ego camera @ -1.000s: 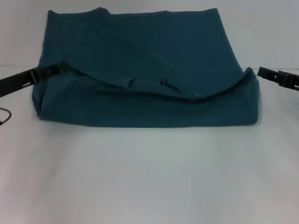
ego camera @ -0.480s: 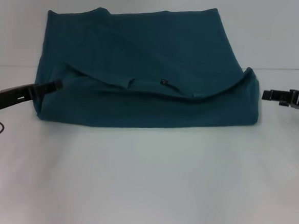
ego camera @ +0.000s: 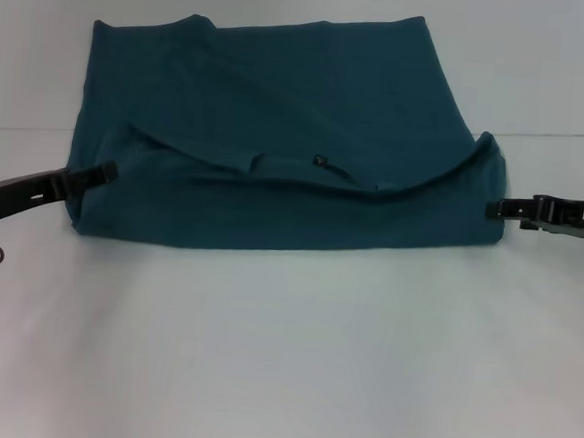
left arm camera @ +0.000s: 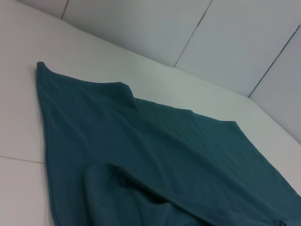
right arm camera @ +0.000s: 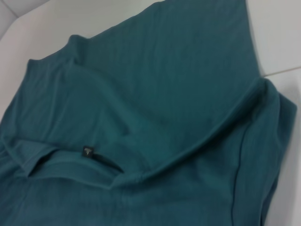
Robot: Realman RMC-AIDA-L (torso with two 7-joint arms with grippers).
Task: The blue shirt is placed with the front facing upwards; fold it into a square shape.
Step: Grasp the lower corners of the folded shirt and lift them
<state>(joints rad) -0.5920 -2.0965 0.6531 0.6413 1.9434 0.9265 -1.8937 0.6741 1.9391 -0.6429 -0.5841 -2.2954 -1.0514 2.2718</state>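
Note:
The blue shirt (ego camera: 280, 98) lies folded into a wide rectangle on the white table (ego camera: 282, 359), its near part doubled back over itself. The collar with its small dark label (ego camera: 319, 162) shows in the middle of the fold, and again in the right wrist view as the label (right arm camera: 88, 151). No print is visible. My left gripper (ego camera: 105, 172) is low at the shirt's left edge, its tip well above the cloth. At the right edge, my right gripper (ego camera: 495, 208) has its tip above the near right corner. The wrist views show the shirt (left arm camera: 164, 155) (right arm camera: 164, 84) and some of the table around it.
Bare white tabletop stretches in front of the shirt and to both sides. A thin seam (ego camera: 559, 134) crosses the table behind the right gripper. Grey wall panels (left arm camera: 225, 37) rise behind the table's far edge.
Both grippers have come down from the fold line. The left one drew slightly back leftward; the right one moved in to the shirt's right corner. The shirt has not shifted.

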